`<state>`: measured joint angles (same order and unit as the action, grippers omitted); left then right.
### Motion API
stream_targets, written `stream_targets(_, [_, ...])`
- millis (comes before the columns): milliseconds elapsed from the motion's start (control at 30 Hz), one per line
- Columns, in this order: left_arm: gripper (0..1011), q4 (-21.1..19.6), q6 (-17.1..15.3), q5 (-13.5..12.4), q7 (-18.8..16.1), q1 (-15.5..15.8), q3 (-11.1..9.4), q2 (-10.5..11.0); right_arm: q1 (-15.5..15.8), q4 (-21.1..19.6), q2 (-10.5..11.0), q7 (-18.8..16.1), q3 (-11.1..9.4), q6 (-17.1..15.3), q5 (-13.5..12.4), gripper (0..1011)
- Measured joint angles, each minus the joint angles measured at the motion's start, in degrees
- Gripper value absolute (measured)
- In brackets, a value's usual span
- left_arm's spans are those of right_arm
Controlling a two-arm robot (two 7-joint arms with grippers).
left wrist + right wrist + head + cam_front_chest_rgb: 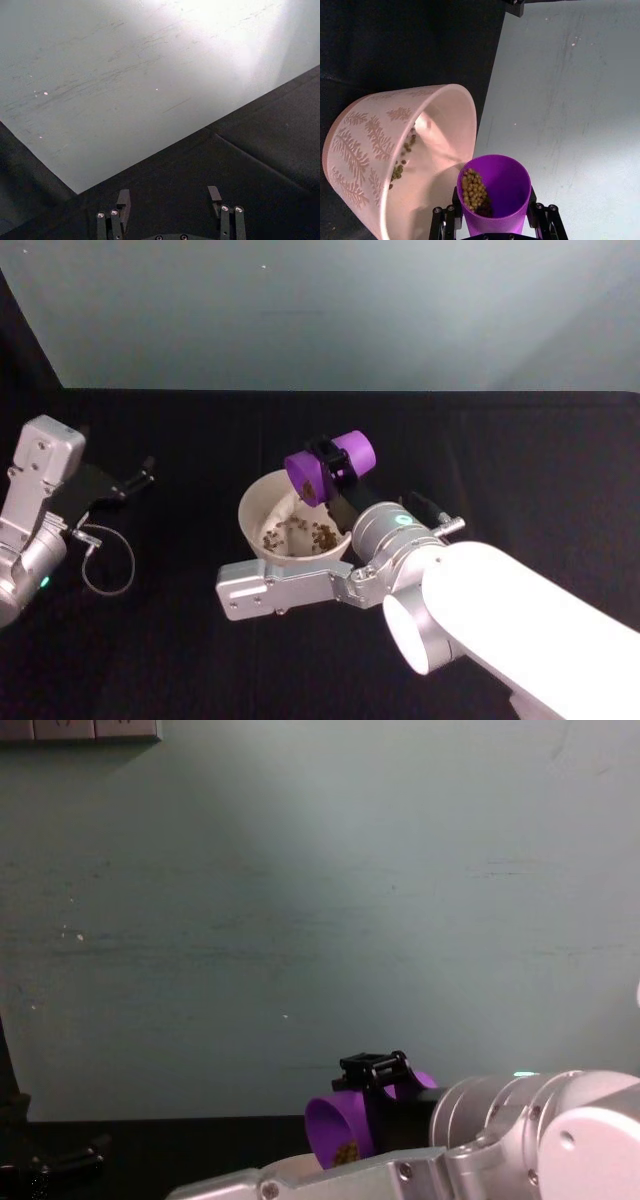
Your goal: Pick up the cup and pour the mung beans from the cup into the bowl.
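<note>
Black table; cup between right fingers, over bowl.

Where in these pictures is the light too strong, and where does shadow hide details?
Left wrist view: a glare patch whitens the wall above the open left gripper. Right wrist view: light glows inside the bowl; shadow sits deep in the cup, held by the right gripper, beside its mung beans. Head view: the black table swallows shadows.

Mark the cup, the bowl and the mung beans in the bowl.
cup (354, 452): head view, purple side near its base.
bowl (260, 504): head view, bare left inner wall.
mung beans (324, 535): head view, pile on the bowl's floor.
</note>
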<state>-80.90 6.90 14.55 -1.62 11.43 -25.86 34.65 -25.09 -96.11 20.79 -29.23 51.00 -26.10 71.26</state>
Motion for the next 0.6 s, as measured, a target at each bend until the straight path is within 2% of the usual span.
stream_targets(600, [1000, 0.00, 0.00, 0.00, 0.00, 0.00, 0.00, 0.00, 0.74, 0.01, -0.78, -1.84, -0.73, 1.29, 4.06, 722])
